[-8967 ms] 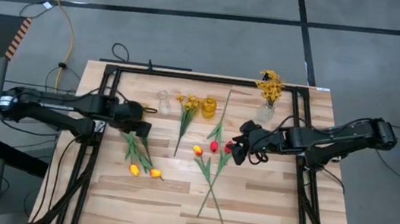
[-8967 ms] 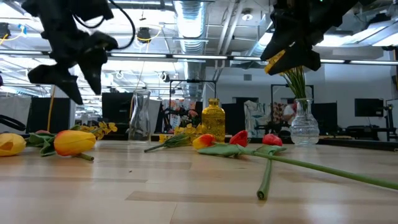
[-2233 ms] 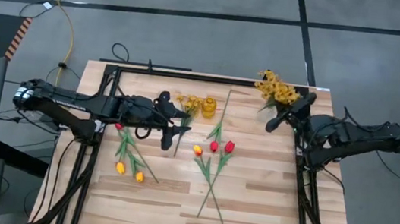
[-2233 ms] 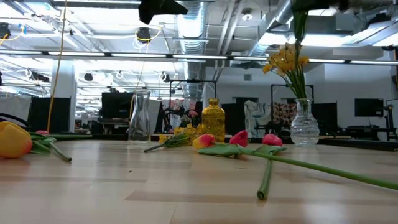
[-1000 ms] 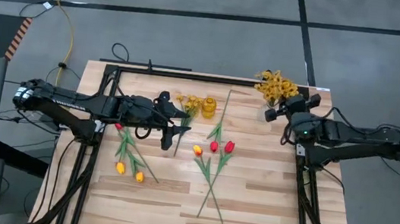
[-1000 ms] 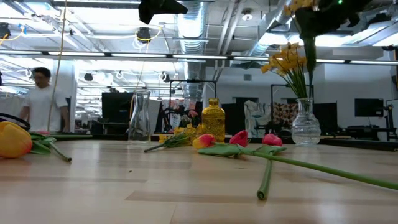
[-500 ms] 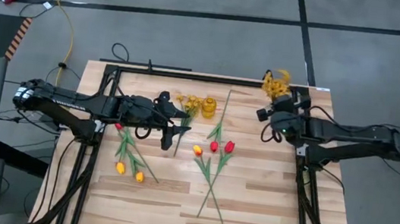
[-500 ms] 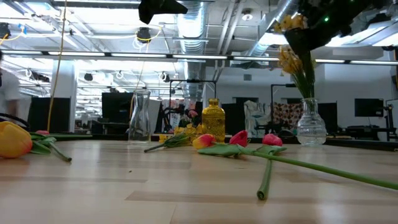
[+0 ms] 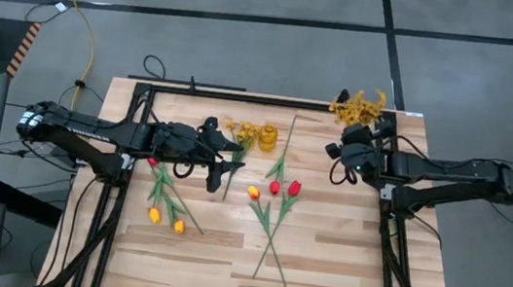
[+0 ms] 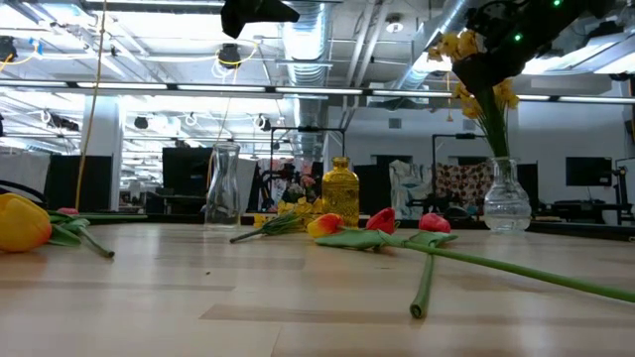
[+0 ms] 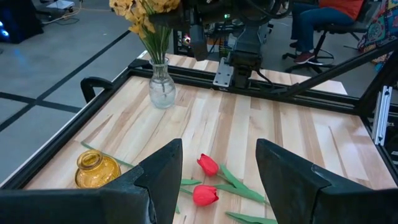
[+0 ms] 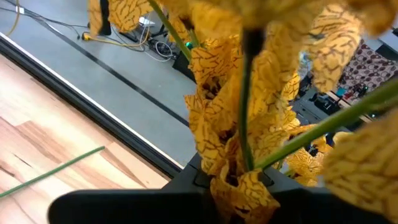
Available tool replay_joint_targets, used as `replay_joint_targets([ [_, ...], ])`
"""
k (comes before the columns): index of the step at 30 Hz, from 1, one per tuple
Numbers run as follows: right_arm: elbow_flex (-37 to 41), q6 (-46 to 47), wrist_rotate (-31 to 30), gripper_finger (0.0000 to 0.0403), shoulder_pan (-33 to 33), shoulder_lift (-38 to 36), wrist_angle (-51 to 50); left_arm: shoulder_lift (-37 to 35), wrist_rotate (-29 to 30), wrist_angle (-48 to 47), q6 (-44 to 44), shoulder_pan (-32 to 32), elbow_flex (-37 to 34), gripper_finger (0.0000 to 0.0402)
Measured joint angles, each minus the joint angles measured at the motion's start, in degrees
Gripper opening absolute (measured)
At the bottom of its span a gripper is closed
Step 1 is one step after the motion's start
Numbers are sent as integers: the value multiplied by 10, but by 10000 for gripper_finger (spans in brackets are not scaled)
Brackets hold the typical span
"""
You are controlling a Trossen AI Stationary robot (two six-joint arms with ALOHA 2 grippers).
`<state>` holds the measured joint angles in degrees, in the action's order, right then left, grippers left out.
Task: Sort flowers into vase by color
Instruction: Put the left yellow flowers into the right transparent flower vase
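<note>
A spray of mustard-yellow blossoms (image 9: 359, 105) has its stems in a round clear vase (image 11: 161, 90) at the table's far right. My right gripper (image 9: 359, 127) is shut on the spray above that vase. My left gripper (image 11: 217, 149) hovers open over the table's left middle with nothing between its fingers. Two red tulips (image 9: 285, 188) and a yellow-orange tulip (image 9: 253, 192) lie mid-table. Two more yellow-orange tulips (image 9: 166, 219) lie at the near left. Another yellow spray (image 9: 243, 132) lies beside an amber vase (image 9: 267, 137). My right gripper pinches the spray's thin green stems (image 12: 244, 134) between its two fingers, close under the blossoms. The fingers lie about level and come from the table's near side, across the stems. The spray stands tilted, its lower stems (image 10: 493, 134) reaching down into the round vase's neck.
A tall clear vase (image 10: 223, 183) stands at the far left near the amber vase (image 10: 340, 193). A black frame rail (image 11: 273, 93) runs along the table's right edge. A long bare stem (image 9: 289, 133) lies next to the amber vase. Bare wood lies toward the near edge.
My right gripper has moved toward the table's right and far side, risen and turned, and closed on the spray. The blossoms have tipped toward the far edge. The round vase has shifted a little toward the table's right.
</note>
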<state>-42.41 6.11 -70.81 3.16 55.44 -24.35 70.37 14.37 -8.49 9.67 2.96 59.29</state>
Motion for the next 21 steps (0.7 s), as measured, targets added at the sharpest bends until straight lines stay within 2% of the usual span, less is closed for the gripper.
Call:
replay_joint_targets([
  [12, 0, -1, 0, 134, 0, 0, 0, 0, 0, 0, 4, 0, 0, 192],
  [21, 0, -1, 0, 170, 0, 0, 0, 0, 0, 0, 4, 0, 0, 192],
])
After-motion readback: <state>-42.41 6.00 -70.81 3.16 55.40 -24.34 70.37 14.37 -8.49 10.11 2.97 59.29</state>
